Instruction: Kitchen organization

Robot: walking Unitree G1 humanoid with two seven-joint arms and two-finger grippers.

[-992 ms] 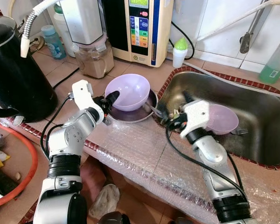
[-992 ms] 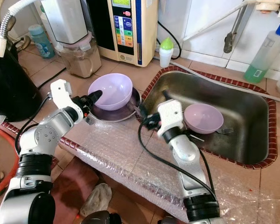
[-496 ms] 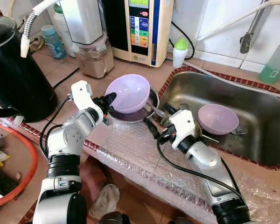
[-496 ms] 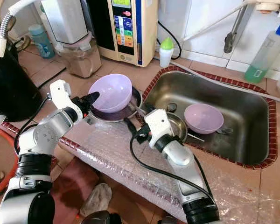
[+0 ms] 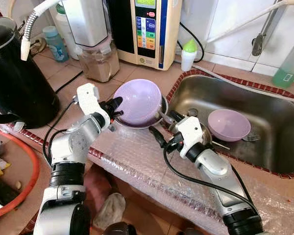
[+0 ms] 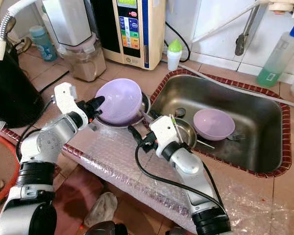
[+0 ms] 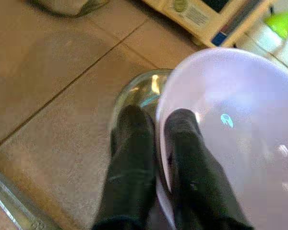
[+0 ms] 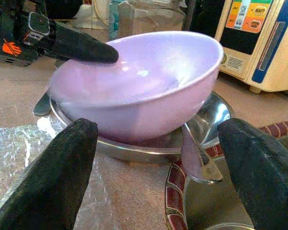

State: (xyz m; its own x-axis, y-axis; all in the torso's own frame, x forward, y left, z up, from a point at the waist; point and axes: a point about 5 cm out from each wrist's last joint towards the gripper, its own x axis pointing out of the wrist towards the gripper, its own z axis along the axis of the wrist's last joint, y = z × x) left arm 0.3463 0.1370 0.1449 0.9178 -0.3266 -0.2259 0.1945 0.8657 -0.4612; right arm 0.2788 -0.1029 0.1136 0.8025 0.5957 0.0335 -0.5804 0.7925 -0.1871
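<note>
a terracotta-tiled kitchen counter with a red patterned edge and bubble wrap over its front holds a steel sink against white wall tiles. two lilac bowls: one bowl tilted on a steel plate on the counter beside the sink, a second bowl inside the sink. the left gripper is clamped on the tilted bowl's rim, one finger inside, one outside. the right gripper sits just beside the plate, fingers spread wide apart. one black kettle stands at the left.
</note>
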